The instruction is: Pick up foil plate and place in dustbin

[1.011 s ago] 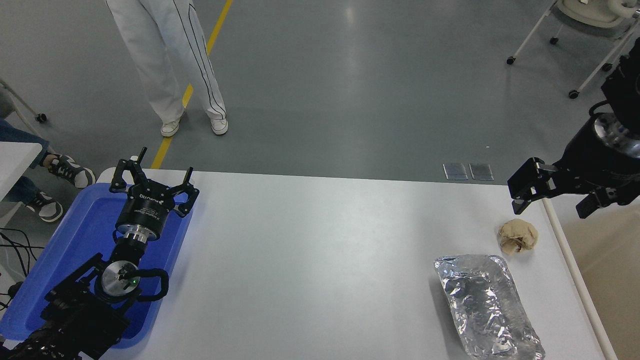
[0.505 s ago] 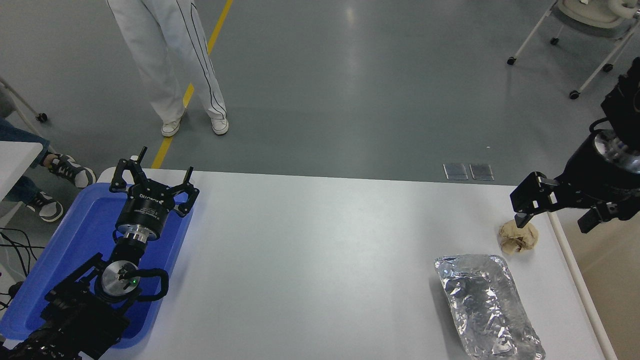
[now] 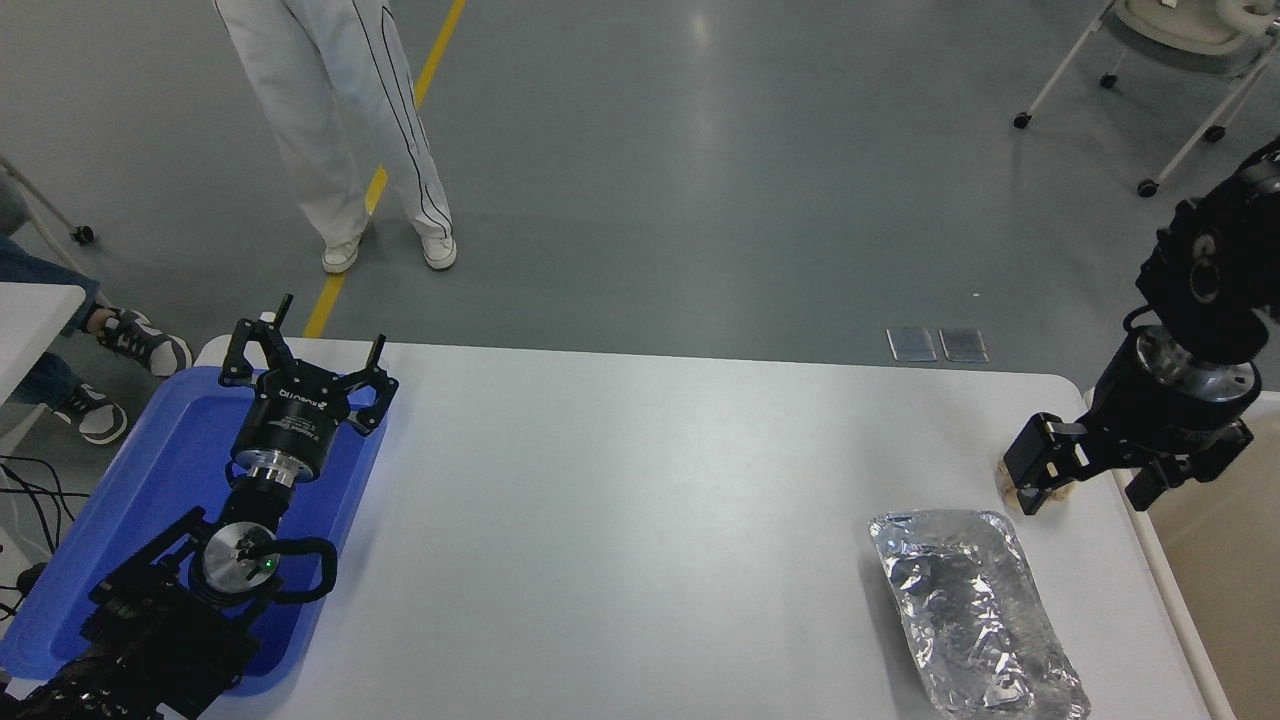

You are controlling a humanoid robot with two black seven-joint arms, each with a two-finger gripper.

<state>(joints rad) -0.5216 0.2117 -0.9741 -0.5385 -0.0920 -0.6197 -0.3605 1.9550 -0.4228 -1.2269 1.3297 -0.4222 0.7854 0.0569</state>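
Note:
The foil plate (image 3: 975, 610), a crinkled silver tray, lies on the white table (image 3: 640, 500) near its front right corner. The dustbin (image 3: 1165, 580), with an off-white rim and a beige inside, stands against the table's right edge. My right gripper (image 3: 1095, 478) is open and well above the table just behind the foil plate, apart from it. One of its fingers (image 3: 1040, 465) hides most of a small tan paper ball (image 3: 1030, 498). My left gripper (image 3: 300, 360) is open and parked over the blue tray at the lower left.
A flat blue tray (image 3: 150, 480) lies at the table's left end under the left arm. A person in white trousers (image 3: 340, 120) stands beyond the far edge, and another person's shoes (image 3: 140, 340) show at the left. A wheeled frame (image 3: 1180, 60) stands at the top right.
My right gripper has come down and slightly toward the camera, so the paper ball is now mostly hidden from view. The foil plate and the left arm have not moved.

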